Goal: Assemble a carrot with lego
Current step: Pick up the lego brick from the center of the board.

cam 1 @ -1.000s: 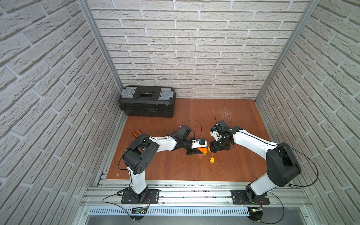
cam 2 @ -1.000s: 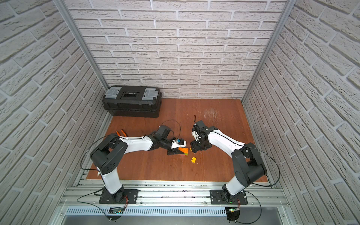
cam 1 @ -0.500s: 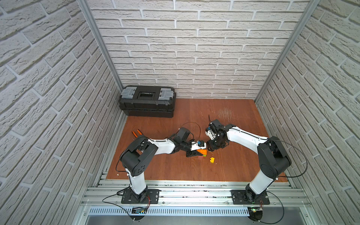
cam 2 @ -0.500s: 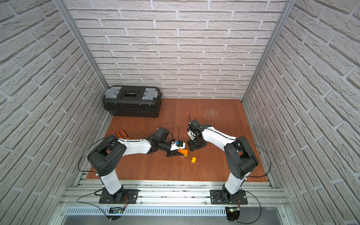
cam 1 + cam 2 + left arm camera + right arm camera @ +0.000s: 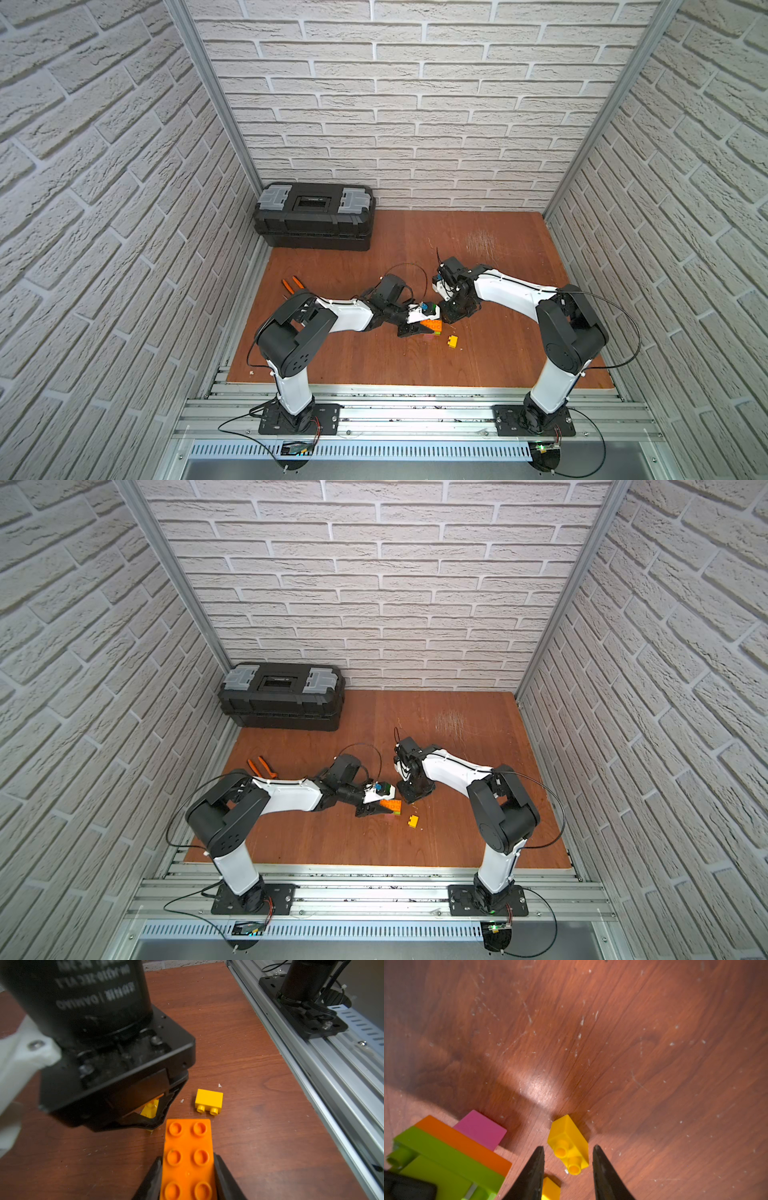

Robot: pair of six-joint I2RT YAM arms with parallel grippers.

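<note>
**A:** Where's the carrot (image 5: pixel 431 325)?

**B:** Around the middle of the bench (image 5: pixel 415 232), a little toward the front edge. My left hand (image 5: pixel 187 1158) is clamped on its orange brick (image 5: pixel 188 1142), with lime green and pink joined to it.

**A:** And the right hand (image 5: pixel 568 1147)?

**B:** It's down just beside the carrot, jaws narrow, with a small yellow brick (image 5: pixel 150 1108) between them. I can't tell if it's pinched. I'd grip its flat sides, not the studs, and avoid the second yellow brick (image 5: pixel 208 1098) nearby.
</note>
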